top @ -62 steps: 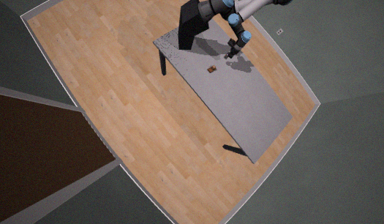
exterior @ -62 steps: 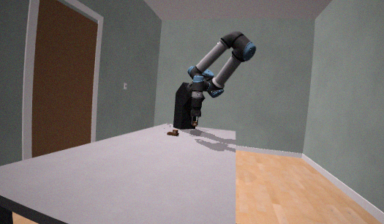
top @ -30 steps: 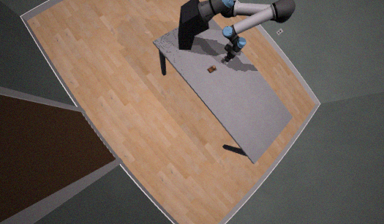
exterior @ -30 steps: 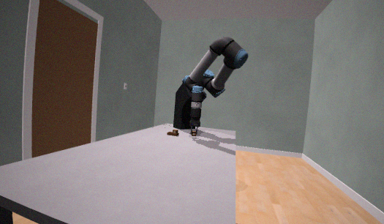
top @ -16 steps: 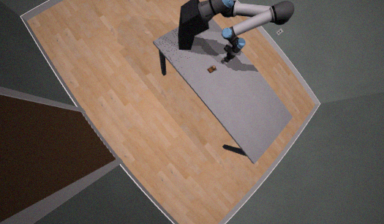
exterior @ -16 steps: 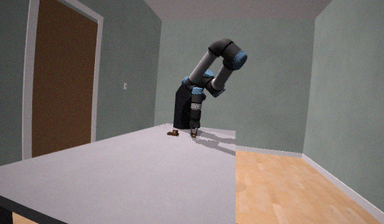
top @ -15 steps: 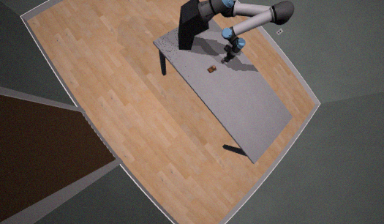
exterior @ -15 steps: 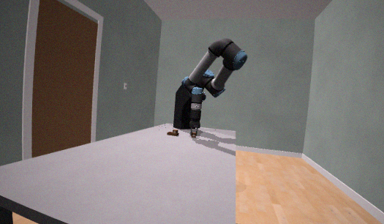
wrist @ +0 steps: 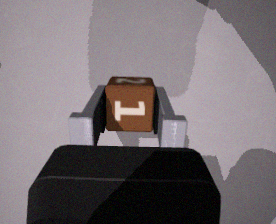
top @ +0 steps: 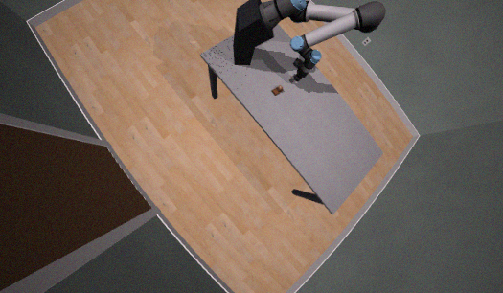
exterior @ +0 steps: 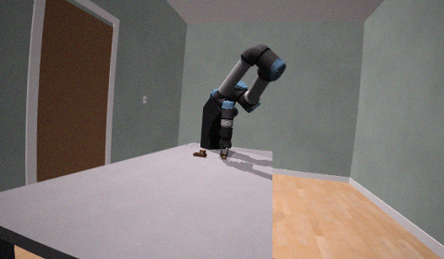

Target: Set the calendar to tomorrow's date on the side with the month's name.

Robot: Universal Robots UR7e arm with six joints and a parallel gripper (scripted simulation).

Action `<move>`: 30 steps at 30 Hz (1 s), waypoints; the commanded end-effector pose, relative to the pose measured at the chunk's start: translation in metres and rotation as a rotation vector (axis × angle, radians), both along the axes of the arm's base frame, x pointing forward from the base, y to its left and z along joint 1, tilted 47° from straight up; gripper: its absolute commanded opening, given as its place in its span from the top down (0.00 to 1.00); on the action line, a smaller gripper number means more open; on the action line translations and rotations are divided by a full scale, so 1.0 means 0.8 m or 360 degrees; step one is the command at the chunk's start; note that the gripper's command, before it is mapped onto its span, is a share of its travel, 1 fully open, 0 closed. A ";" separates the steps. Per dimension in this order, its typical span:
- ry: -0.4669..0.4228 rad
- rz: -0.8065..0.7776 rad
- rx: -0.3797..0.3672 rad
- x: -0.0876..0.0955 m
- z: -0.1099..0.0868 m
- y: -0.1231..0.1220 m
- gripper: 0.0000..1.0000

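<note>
My gripper (wrist: 130, 100) is shut on a brown calendar cube (wrist: 130, 104). The cube's near face shows a white "1" lying on its side. In the wrist view the two grey fingers press on the cube's left and right sides, just above the grey table. The brown calendar tray (top: 276, 91) sits on the table to the left of the gripper (top: 295, 78), apart from it. In the exterior view the tray (exterior: 200, 154) is a small brown shape left of the gripper (exterior: 223, 156). The tray's contents and its month name are too small to read. The tray is out of the wrist view.
The robot's dark base block (top: 249, 31) stands at the table's far end, behind the tray. The arm's shadows fall on the table around the gripper. The table's right edge (exterior: 272, 169) is close to the gripper.
</note>
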State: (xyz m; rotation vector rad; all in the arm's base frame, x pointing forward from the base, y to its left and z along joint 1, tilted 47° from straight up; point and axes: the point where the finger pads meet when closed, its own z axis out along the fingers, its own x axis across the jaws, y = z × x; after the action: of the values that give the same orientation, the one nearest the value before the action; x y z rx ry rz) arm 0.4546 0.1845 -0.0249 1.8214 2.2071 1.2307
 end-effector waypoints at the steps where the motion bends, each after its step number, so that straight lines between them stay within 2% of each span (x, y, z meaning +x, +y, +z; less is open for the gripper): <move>1: -0.0001 -0.0001 0.0000 0.000 0.000 0.000 0.40; 30: -0.0001 -0.0001 0.0000 0.002 -0.002 0.002 0.40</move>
State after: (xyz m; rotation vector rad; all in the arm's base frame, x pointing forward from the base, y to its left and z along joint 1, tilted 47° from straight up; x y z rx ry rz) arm 0.4555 0.1855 -0.0262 1.8214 2.2072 1.2307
